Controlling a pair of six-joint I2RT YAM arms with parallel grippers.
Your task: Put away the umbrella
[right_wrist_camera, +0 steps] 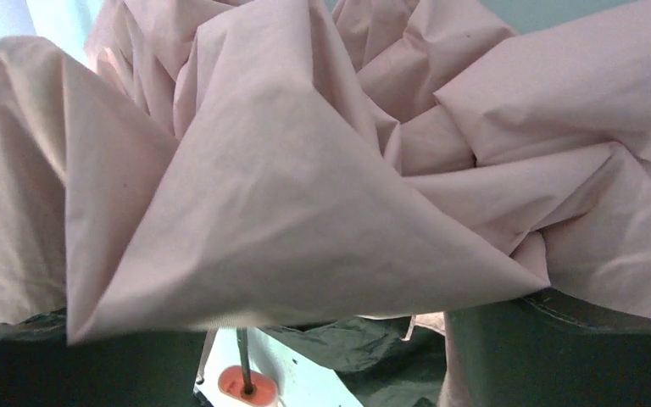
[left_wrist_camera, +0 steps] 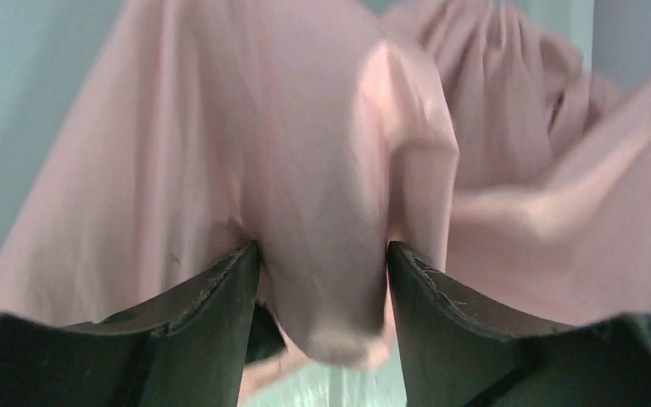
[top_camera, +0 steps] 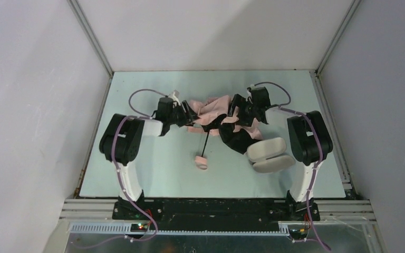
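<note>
The umbrella [top_camera: 211, 112] lies as a crumpled heap of pale pink fabric mid-table, between my two grippers. Its thin shaft [top_camera: 204, 142] runs toward me to the small pink handle [top_camera: 201, 161], which the right wrist view also catches as the handle [right_wrist_camera: 246, 386]. My left gripper [top_camera: 182, 114] is at the heap's left end. In its wrist view the left gripper [left_wrist_camera: 322, 263] has closed in on a bulging fold of the umbrella [left_wrist_camera: 322, 170], and both pads touch it. My right gripper [top_camera: 241, 109] is at the right end. Seen from its wrist, the right gripper [right_wrist_camera: 322, 339] stands wide open with fabric [right_wrist_camera: 305, 186] draped over it.
A pale grey-lilac oblong case [top_camera: 269, 154] lies open in two halves at the near right, beside the right arm. Black fabric [top_camera: 237, 138] spreads between the case and the pink heap. White walls enclose the pale green table [top_camera: 153, 168].
</note>
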